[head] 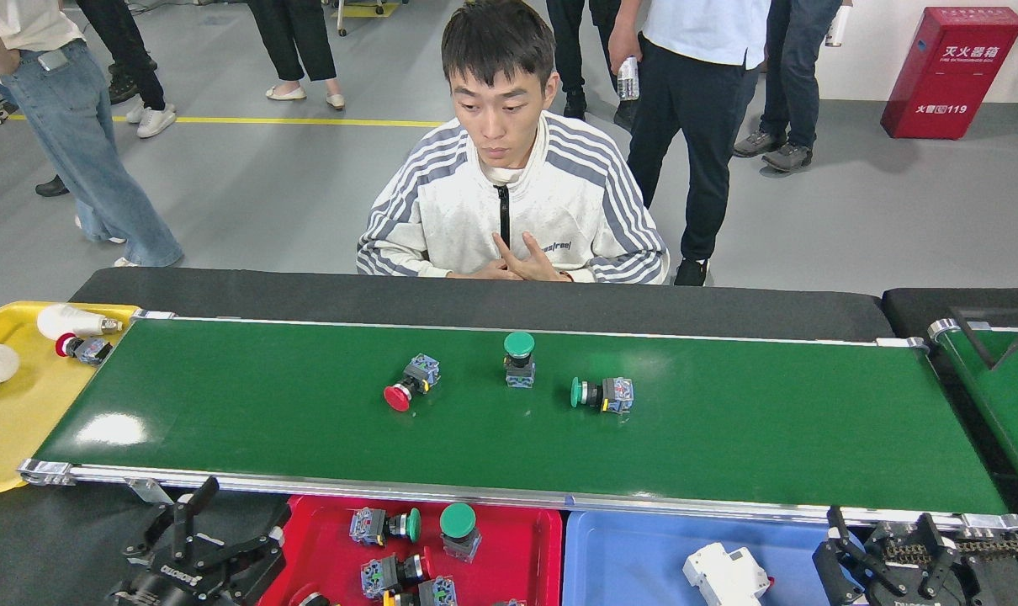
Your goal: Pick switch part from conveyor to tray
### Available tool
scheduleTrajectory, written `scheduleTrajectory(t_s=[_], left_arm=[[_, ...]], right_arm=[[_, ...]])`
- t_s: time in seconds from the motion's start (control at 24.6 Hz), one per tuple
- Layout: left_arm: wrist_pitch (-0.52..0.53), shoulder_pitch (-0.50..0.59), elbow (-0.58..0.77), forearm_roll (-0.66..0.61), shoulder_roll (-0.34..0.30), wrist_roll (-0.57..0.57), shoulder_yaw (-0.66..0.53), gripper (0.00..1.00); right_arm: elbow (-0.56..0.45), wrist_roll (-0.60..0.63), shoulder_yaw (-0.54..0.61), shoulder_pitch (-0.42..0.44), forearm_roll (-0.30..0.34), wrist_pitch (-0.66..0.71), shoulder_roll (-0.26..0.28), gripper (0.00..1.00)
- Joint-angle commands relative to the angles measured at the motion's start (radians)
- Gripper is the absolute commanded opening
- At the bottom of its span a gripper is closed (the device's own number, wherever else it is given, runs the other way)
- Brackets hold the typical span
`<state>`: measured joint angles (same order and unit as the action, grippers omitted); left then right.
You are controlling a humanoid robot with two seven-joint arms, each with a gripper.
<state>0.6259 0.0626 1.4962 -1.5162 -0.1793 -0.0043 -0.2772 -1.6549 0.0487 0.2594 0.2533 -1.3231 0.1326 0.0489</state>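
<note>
A red-capped switch part (410, 383) lies sideways on the conveyor (728, 438); both end effectors (196, 539) (892, 555) spread, empty.

Three switches (518, 358) sit close together mid-belt (728, 438), with lots of bare green room on both sides of them.

1. The conveyor (728, 438) lies across the middle and carries three switch parts: a red-capped one (410, 383) lying on its side, a green-capped one (519, 359) standing upright at its 3 o'clock, and another green-capped one (602, 393) lying further right.
2. At 6 o'clock a red tray (526, 547) holds several switch parts.
3. The left gripper (223, 539) is at 7 o'clock with fingers spread, holding nothing.
4. The right gripper (892, 551) is at 5 o'clock, also spread.
</note>
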Motion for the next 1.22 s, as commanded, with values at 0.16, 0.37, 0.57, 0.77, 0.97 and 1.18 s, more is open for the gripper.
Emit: scheduleTrajectory(t_s=[0.16, 0.37, 0.57, 0.77, 0.97, 1.18], left_arm=[[0.110, -0.208, -0.126, -0.001, -0.012, -0.140, 0.001, 1.00], [0.103, -0.334, -0.284, -0.006, -0.011, -0.178, 0.018, 1.00], [0.032, -0.372, -0.353, -0.007, -0.011, -0.178, 0.043, 1.00], [-0.052, -0.435, -0.427, -0.007, -0.008, -0.171, 0.058, 1.00], [-0.118, -0.474, -0.505, -0.007, -0.006, -0.166, 0.082, 0.97], [-0.216, -0.509, -0.590, -0.006, -0.005, -0.128, 0.122, 0.66]], right_arm=[[-0.014, 0.003, 0.004, -0.011, 0.002, 0.041, 0.012, 1.00], [-0.006, 0.005, 0.004, -0.014, 0.002, 0.099, 0.022, 1.00], [-0.003, 0.005, 0.004, -0.014, 0.004, 0.140, 0.022, 1.00], [0.021, 0.003, 0.004, -0.028, 0.004, 0.182, 0.029, 1.00], [0.038, 0.003, 0.004, -0.035, 0.004, 0.185, 0.031, 1.00], [0.043, 0.003, 0.004, -0.042, 0.004, 0.214, 0.039, 1.00]])
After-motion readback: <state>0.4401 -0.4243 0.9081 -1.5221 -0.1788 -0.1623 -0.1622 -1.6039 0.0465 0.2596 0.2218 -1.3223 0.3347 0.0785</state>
